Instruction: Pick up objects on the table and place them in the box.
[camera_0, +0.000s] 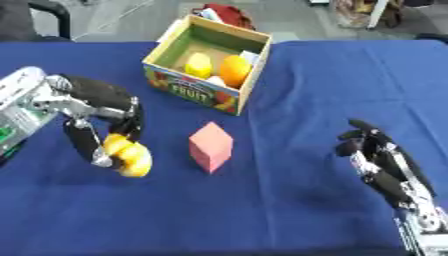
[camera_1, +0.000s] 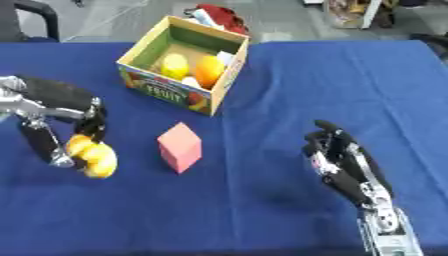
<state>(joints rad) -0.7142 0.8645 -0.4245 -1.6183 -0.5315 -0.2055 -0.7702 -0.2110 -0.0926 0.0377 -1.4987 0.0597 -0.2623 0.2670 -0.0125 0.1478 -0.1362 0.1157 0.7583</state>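
The right hand (camera_0: 385, 165), black with silver joints, sits lowest in the frame at the lower right, held above the blue-clothed desk (camera_0: 289, 210) with its fingers relaxed and pointing toward the upper left; it is released and holds nothing.

At the left of the frame, the left hand (camera_0: 101, 117) reaches in from the left edge, its dark fingers and thumb curled down around a lumpy yellow plastic fruit (camera_0: 129, 156). The hand is grasping this fruit, which hangs at the fingertips well clear of the cloth.

Just to the right of that fruit, near the centre of the frame, a pink cube-shaped block (camera_0: 211, 147) stands on the desk, flat on one face. It is apart from both hands.

In the upper middle of the frame stands an open cardboard box (camera_0: 194, 91) with a green inner wall and the word "FRUIT" printed on its colourful front. Inside it lie a yellow lemon-shaped fruit (camera_0: 199, 65) and an orange round fruit (camera_0: 234, 70), side by side, with a small pale thing between and beside them that I cannot make out.

Behind the box, at the top edge, a red object (camera_0: 226, 14) shows beyond the desk.
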